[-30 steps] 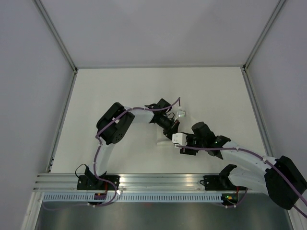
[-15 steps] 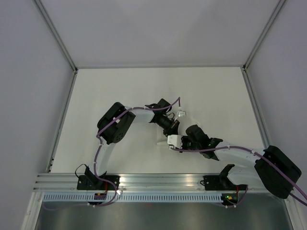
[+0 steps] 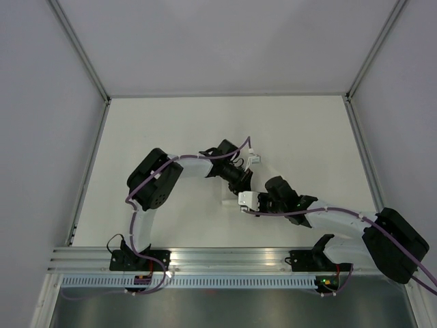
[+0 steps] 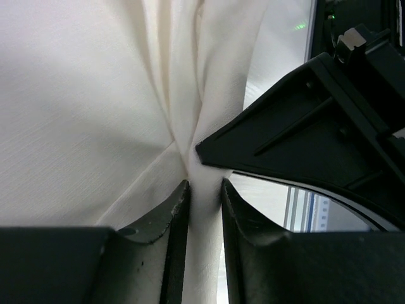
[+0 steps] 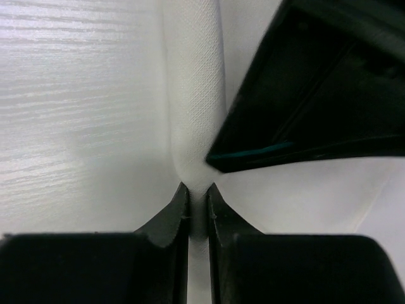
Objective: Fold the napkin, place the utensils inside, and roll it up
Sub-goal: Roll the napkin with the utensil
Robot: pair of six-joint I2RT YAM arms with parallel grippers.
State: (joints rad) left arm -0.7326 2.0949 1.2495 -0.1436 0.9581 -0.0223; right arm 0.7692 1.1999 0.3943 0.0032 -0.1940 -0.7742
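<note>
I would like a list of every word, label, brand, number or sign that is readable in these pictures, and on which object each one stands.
No text can be read in any view.
The napkin is plain white; the left pincer and the right pincer show no print.
Small coloured spots by the arm bases in the top view are too small to read.

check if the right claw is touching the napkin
Touching. The right wrist view shows the right claw pinching a raised fold of the napkin, no gap at either finger.
</note>
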